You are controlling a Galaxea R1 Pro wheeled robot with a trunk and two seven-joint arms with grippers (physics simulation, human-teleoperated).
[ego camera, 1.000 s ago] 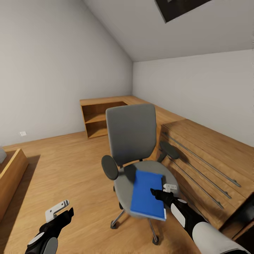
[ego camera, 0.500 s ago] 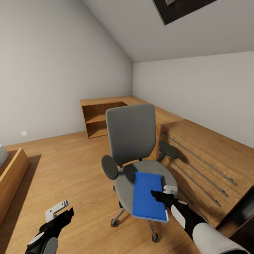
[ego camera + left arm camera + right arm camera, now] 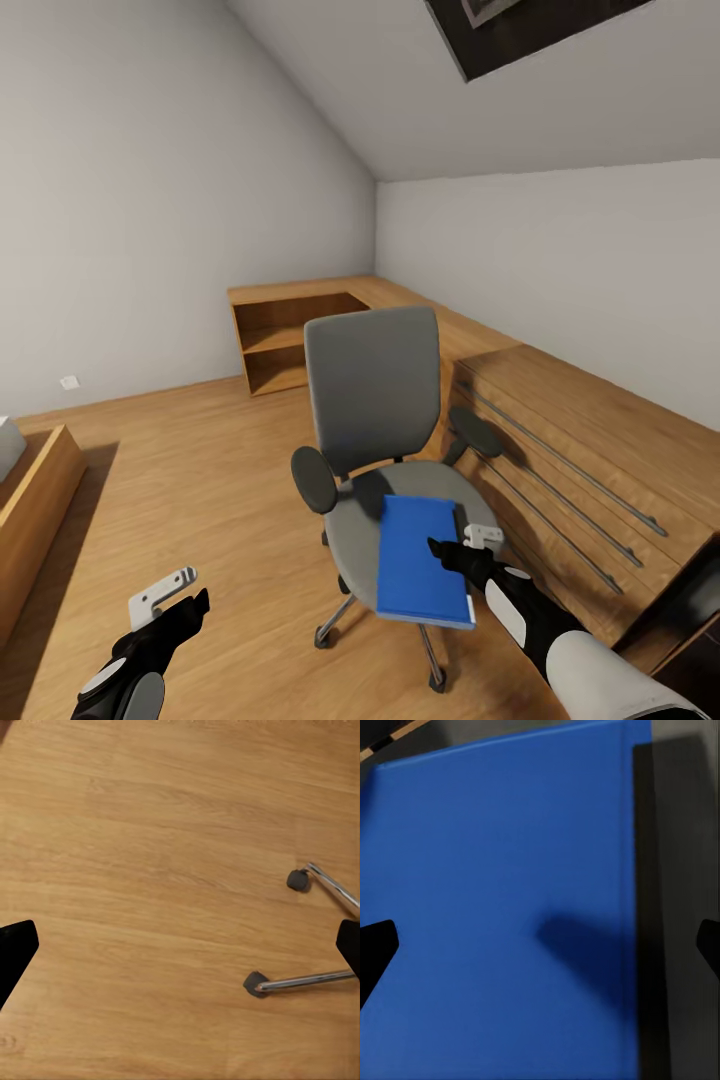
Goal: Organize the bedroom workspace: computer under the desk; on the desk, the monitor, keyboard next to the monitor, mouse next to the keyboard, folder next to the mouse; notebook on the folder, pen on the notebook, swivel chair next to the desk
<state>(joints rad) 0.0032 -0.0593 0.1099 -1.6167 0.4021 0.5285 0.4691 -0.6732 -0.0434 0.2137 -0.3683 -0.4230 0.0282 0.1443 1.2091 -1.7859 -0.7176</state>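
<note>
A grey swivel chair (image 3: 372,395) stands on the wooden floor in the head view, with a blue folder (image 3: 418,556) lying flat on its seat and overhanging the front edge. My right gripper (image 3: 455,548) hovers open at the folder's right edge; in the right wrist view the blue folder (image 3: 510,907) spreads between the open gripper (image 3: 540,945) with the grey seat (image 3: 675,870) beside it. Low at the left, my left gripper (image 3: 172,600) stands open over bare floor, and the left wrist view has the open gripper (image 3: 180,945) above two chair casters (image 3: 256,984).
A long wooden unit with metal rails (image 3: 570,455) runs along the right wall beside the chair. An open wooden shelf (image 3: 285,340) stands in the far corner. A low wooden frame (image 3: 35,495) sits at the left edge. Open floor (image 3: 200,470) lies left of the chair.
The whole picture has slid down slightly, so the camera has tilted up. Both grippers and the folder keep the same places relative to each other.
</note>
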